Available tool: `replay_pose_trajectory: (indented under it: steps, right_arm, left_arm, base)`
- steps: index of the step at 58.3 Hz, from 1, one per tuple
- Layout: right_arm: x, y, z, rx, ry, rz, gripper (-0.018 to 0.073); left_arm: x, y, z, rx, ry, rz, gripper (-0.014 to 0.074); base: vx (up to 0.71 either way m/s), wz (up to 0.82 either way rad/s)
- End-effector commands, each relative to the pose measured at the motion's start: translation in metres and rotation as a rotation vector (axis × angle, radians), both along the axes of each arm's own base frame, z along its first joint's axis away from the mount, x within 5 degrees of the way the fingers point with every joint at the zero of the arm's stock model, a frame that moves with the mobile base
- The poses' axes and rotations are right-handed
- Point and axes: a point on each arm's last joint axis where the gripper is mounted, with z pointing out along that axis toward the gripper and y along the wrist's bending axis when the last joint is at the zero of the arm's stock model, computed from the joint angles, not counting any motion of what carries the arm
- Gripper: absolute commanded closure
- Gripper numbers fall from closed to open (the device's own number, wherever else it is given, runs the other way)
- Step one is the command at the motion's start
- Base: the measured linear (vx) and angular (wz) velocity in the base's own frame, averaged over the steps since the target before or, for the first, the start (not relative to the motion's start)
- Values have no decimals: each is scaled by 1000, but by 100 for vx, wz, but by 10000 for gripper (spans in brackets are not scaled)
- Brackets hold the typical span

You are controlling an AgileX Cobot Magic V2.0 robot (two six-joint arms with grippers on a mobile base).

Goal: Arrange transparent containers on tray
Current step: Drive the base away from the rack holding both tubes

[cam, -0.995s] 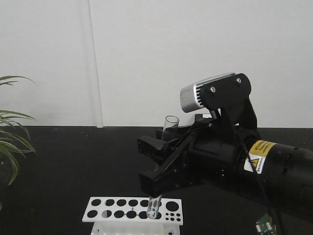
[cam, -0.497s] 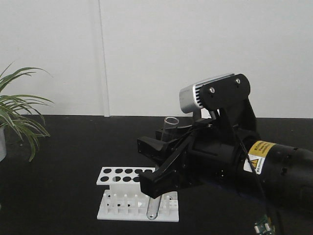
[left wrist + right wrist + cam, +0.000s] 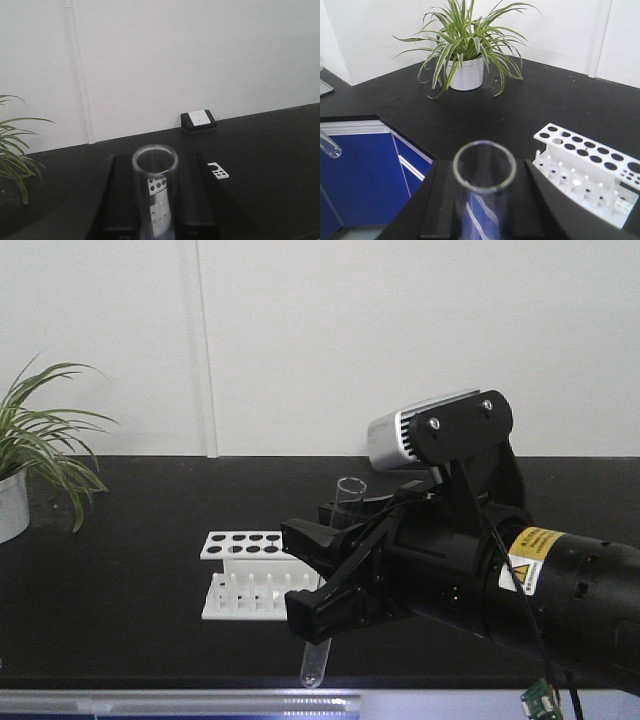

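The right fingers point(image 3: 322, 606) stay clenched on a tilted test tube point(image 3: 315, 660), rim up. A second ago its round bottom hung over the white rack point(image 3: 250, 545). Now the rack stands farther back on the desk point(image 3: 120, 590), and the tube's bottom shows at the desk's front edge. The left fingers point(image 3: 120, 200) grasp a second test tube point(image 3: 156, 200).

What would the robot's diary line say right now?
left tool: shut on left test tube | right tool: shut on right test tube | white rack: on counter | tray: not in view
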Motion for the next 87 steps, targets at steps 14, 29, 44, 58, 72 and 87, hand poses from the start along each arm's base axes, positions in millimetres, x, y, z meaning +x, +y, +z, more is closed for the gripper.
replay_pose_trajectory:
  steps: [14, 29, 44, 58, 72, 87]
  right_arm:
    - [-3, -7, 28, 88, -121, -22, 477]
    - [-3, -7, 28, 88, -121, -22, 477]
    - [-3, -7, 28, 88, -121, -22, 477]
    - [-3, -7, 28, 88, -121, -22, 477]
    - [-3, -7, 28, 88, -121, -22, 477]
    - [-3, -7, 28, 88, -121, -22, 477]
  left_arm:
    - [-3, -2, 18, -30, -98, -33, 503]
    - [-3, -2, 18, -29, -96, -32, 503]
    - [-3, -2, 18, -28, -92, -30, 503]
    - [-3, -2, 17, -26, -83, -26, 503]
    - [-3, -2, 17, -26, -83, -26, 503]
    - [-3, -2, 17, -26, -83, -26, 503]
  base:
    - [-30, -2]
    - [-31, 0]
    - [-31, 0]
    - [-30, 3]
    - [-27, 5]
    - [-21, 11]
